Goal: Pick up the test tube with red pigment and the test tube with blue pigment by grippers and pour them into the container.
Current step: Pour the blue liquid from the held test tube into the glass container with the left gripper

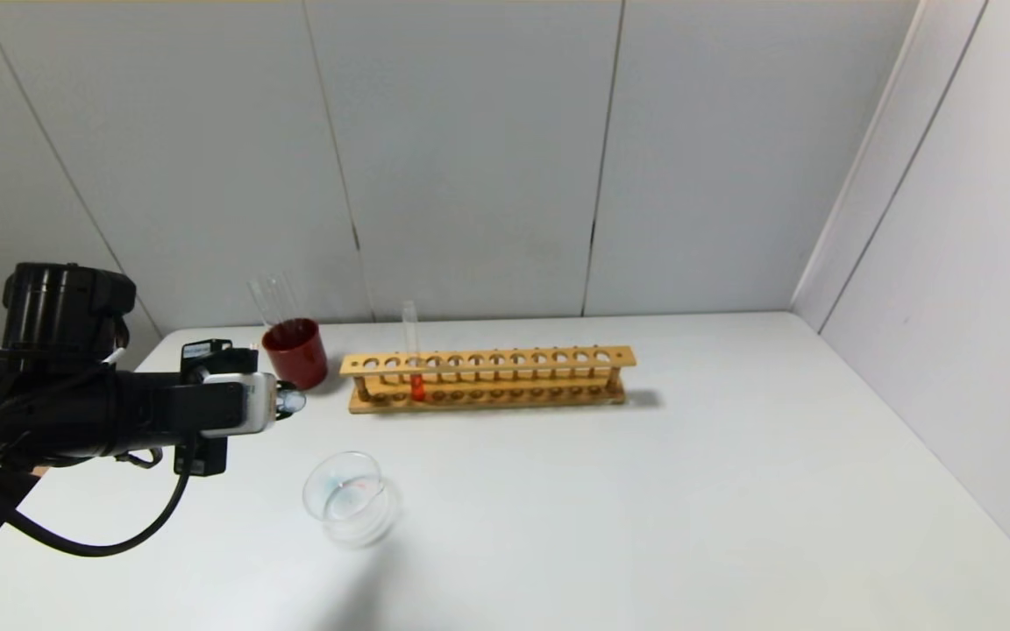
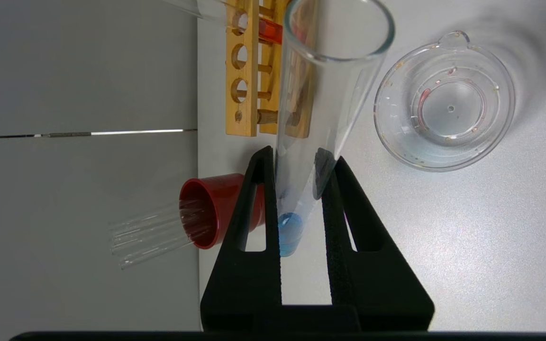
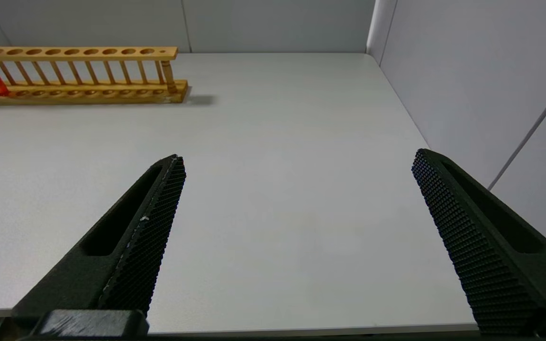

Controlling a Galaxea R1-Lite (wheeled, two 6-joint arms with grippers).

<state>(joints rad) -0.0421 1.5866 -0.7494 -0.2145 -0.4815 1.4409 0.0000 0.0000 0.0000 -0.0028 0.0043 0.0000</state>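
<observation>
One wooden test tube rack [image 1: 487, 379] stands toward the worktop's [image 1: 689, 491] far edge, the test tube with red pigment [image 1: 415, 368] upright near its left end; the glass beaker [image 1: 349, 496] sits nearer the left edge; left wrist view: left gripper [image 2: 296, 163] clamps the test tube with blue pigment [image 2: 313, 128]; right wrist view: right gripper [image 3: 296, 163] hovers, jaws wide apart.
</observation>
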